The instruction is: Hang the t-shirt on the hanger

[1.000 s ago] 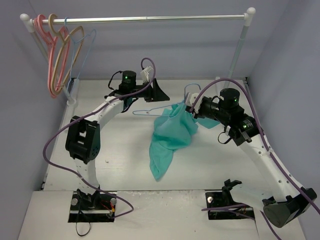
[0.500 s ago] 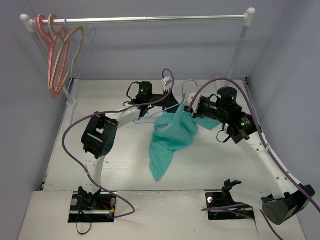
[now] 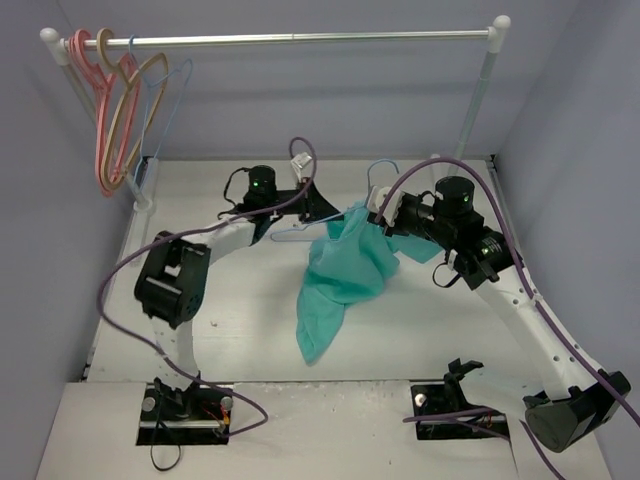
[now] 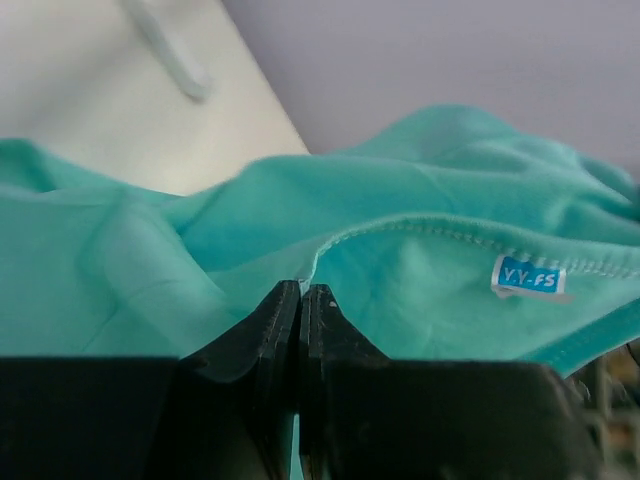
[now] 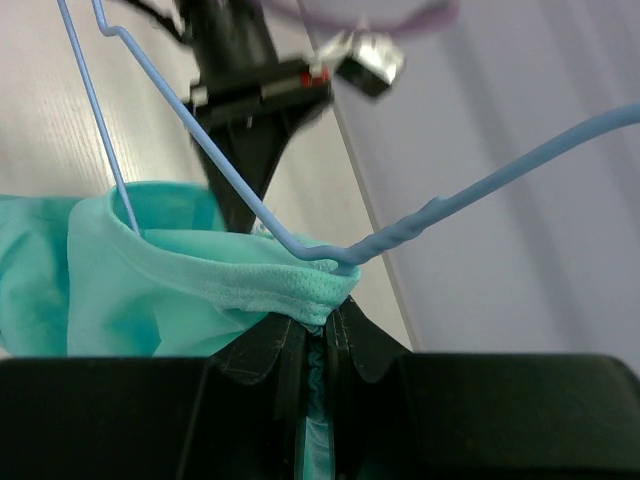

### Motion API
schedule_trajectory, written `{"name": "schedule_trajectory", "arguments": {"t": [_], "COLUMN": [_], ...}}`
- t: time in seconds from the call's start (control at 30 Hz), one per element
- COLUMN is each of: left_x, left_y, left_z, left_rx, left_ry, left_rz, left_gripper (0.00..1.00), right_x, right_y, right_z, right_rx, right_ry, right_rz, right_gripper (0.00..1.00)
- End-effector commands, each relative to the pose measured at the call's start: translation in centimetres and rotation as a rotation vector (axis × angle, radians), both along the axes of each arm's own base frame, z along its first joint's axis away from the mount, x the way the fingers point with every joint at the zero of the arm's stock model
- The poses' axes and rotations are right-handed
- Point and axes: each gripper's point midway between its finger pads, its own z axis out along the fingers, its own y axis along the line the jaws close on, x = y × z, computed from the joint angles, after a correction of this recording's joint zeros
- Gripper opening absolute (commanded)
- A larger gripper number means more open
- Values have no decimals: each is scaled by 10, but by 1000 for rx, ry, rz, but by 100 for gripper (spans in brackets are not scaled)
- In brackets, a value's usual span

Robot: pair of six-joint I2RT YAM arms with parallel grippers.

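1. Only glimpsed size tag (image 4: 529,279) from left wrist, and hanger (image 5: 432,208) threading the collar (image 5: 200,265) from right wrist.
2. Found left gripper (image 4: 302,288) and right gripper (image 5: 322,312) both clenched on the t-shirt (image 3: 340,275).
3. Overhead, hung between them, long axis 1-to-7 o'clock, hem pointing 7.

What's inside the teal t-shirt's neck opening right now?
One wire of the thin light-blue wire hanger dips in; the teal-green fabric t-shirt covers the rest of that wire.

Three cameras, one t-shirt (image 3: 345,270) — seen from above and from both wrists.
The overhead view looks down from behind the arm bases (image 3: 185,410), taking in the whole surface (image 3: 240,310). The wrist views sit close behind the left hand (image 4: 302,292) and the right hand (image 5: 318,325), both showing the same fabric; the right one faces the left arm (image 5: 255,110).
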Motion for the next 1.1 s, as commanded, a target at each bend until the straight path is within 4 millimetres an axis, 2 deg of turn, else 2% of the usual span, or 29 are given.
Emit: {"name": "schedule_trajectory", "arguments": {"t": [0.0,0.07,0.1,0.17,0.2,0.37,0.67,0.8,0.83,0.9,0.93,1.07], "left_x": [32,40,44,47,52,61,61,65,67,68,70,70], "left_y": [53,71,80,90,100,123,167,181,183,191,192,205], "left_z": [32,45,36,38,27,16,7,14,24,31,44,58], "left_rx": [200,261,327,386,458,574,772,822,822,850,838,880], "left_ry": [-274,-312,-287,-284,-266,-238,-210,-221,-240,-256,-279,-310], "left_rz": [251,321,363,410,460,583,755,817,833,860,877,928], "left_gripper": [0,0,0,0,0,0,0,0,0,0,0,0], "right_x": [7,10,12,14,16,23,32,35,35,37,38,42], "right_y": [-6,-9,-10,-11,-12,-10,-17,-22,-24,-27,-29,-35], "right_z": [34,31,28,28,27,35,32,26,25,23,21,23], "right_rx": [59,55,52,53,52,91,122,96,93,77,68,57], "right_ry": [-125,-125,-123,-125,-123,-145,-112,-105,-103,-106,-99,-111], "right_rz": [-46,-62,-73,-82,-87,-105,-155,-178,-185,-202,-213,-255], "right_gripper": [0,0,0,0,0,0,0,0,0,0,0,0]}}
